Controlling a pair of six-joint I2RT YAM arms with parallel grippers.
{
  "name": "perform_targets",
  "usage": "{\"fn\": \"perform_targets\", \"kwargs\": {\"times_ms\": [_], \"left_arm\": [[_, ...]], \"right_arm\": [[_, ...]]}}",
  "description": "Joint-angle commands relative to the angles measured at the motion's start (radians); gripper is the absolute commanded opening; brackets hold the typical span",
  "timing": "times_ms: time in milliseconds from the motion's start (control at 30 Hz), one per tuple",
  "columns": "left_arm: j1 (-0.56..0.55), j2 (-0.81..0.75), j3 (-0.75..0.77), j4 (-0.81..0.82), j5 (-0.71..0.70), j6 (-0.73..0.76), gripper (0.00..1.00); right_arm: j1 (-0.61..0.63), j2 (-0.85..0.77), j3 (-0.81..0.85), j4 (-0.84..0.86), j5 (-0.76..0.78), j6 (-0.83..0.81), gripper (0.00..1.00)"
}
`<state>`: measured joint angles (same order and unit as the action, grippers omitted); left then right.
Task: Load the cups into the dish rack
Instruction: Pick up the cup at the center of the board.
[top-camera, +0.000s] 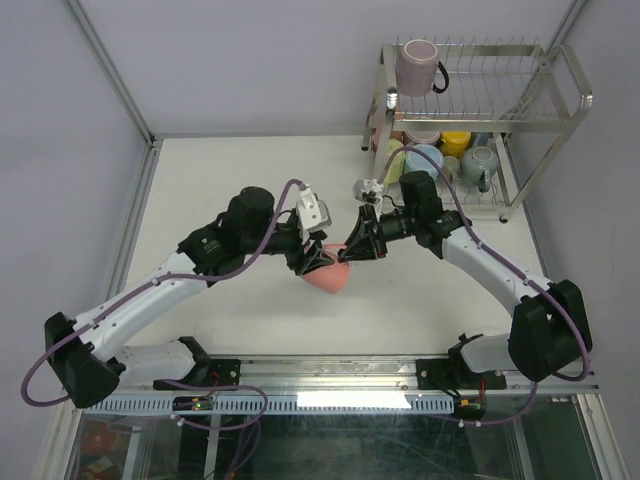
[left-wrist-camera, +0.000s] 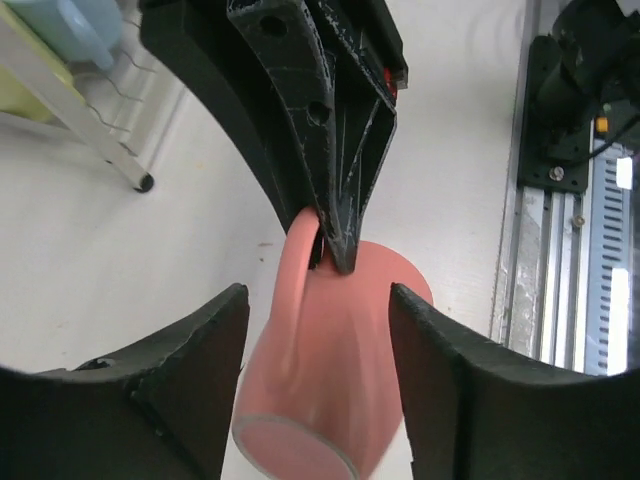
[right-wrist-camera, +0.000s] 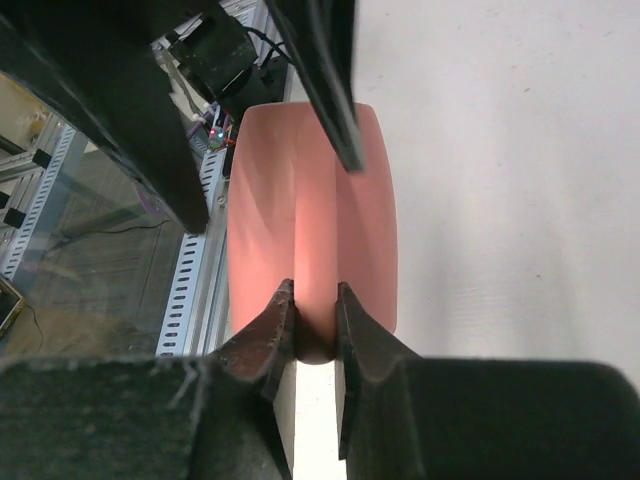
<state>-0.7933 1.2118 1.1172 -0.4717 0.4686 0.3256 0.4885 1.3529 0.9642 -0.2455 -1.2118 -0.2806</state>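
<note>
As I look down from above, the dish rack (top-camera: 520, 121) stands at the far right corner of the white table (top-camera: 230, 170), and it has cups on both levels. A mauve mug (top-camera: 417, 66) sits alone on the upper shelf, at its left end. The lower shelf holds a close group, among them a yellow cup (top-camera: 456, 142), a light blue cup (top-camera: 426, 160), a pale yellow-green cup (top-camera: 394, 155) and a grey-blue mug (top-camera: 480, 163). Well apart from the rack, near the middle of the table, the salmon pink mug (top-camera: 330, 278) is held tilted in the air between the two grippers. From this high view I cannot tell which one holds it. The right wrist camera makes this clear: the right gripper (right-wrist-camera: 316, 325) has its jaws pressed together on the mug's handle (right-wrist-camera: 316, 345), with only that thin loop between them. The left wrist camera shows what the other hides: the left gripper (left-wrist-camera: 318, 310) is parted, one finger on each side of the mug's body. Beside the left finger (left-wrist-camera: 190, 390) a narrow strip of table is visible before the mug begins, so this gripper has hold of nothing. The same camera catches, in its upper left corner, a foot of the dish rack and the light blue cup behind the wires.
</note>
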Motion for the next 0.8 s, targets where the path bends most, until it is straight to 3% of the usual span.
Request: {"fn": "perform_targets", "kwargs": {"times_ms": [0, 267, 433, 600, 767], "left_arm": [[-0.009, -0.175, -0.125, 0.379, -0.069, -0.198, 0.66], [-0.008, -0.443, -0.433, 0.736, -0.417, -0.591, 0.99], [-0.007, -0.597, -0.644, 0.965, -0.519, -0.829, 0.99], [-0.007, -0.55, -0.69, 1.035, -0.515, -0.971, 0.99], [-0.007, -0.459, -0.79, 1.274, -0.504, -1.098, 0.99]], "right_arm": [[-0.044, -0.072, 0.013, 0.104, -0.077, 0.082, 0.0], [-0.108, -0.122, -0.001, 0.169, -0.087, 0.153, 0.0], [-0.16, -0.161, 0.036, 0.192, -0.103, 0.202, 0.0], [-0.182, -0.168, 0.086, 0.199, -0.091, 0.231, 0.0], [-0.185, -0.167, 0.06, 0.3, -0.083, 0.281, 0.0]]}}
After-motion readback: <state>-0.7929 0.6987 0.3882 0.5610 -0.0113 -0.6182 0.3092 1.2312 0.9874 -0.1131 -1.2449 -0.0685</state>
